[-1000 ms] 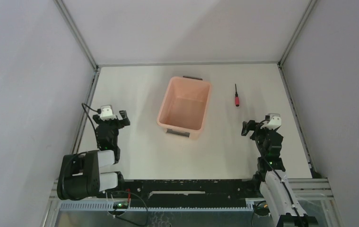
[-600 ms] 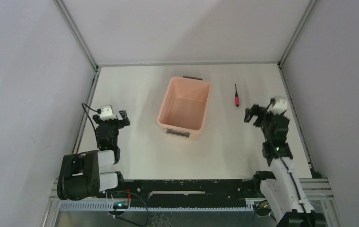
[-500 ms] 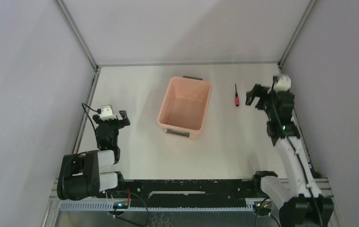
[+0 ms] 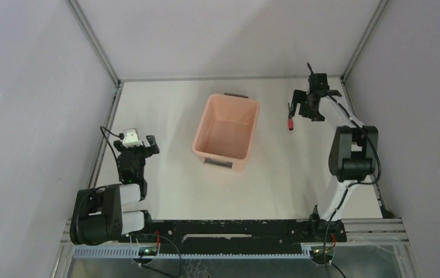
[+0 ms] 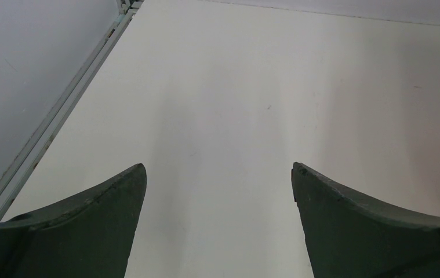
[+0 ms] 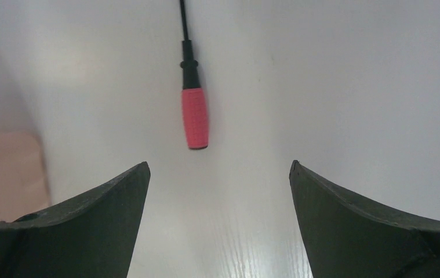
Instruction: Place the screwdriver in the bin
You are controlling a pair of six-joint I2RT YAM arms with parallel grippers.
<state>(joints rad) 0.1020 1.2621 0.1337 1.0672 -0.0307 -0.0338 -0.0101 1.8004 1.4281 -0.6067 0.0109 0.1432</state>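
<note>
The screwdriver [image 4: 290,120], with a red handle and thin black shaft, lies on the white table right of the salmon-pink bin [image 4: 207,116]. My right gripper [image 4: 303,110] is open and empty above the table, just right of the screwdriver. In the right wrist view the screwdriver [image 6: 195,117] lies just ahead of the open gripper [image 6: 217,168], handle end nearest, a little left of centre, and a piece of the bin [image 6: 3,174] shows at the left. My left gripper [image 4: 146,145] is open and empty, left of the bin; its wrist view [image 5: 218,168] shows only bare table.
Grey walls with metal frame rails [image 4: 348,110] border the table on the left, back and right; the right rail is close behind the right arm. The bin looks empty inside.
My right arm has reached forward from the near right of the table to the far right, bringing its open gripper beside the screwdriver. The left arm, bin and screwdriver have not moved.
</note>
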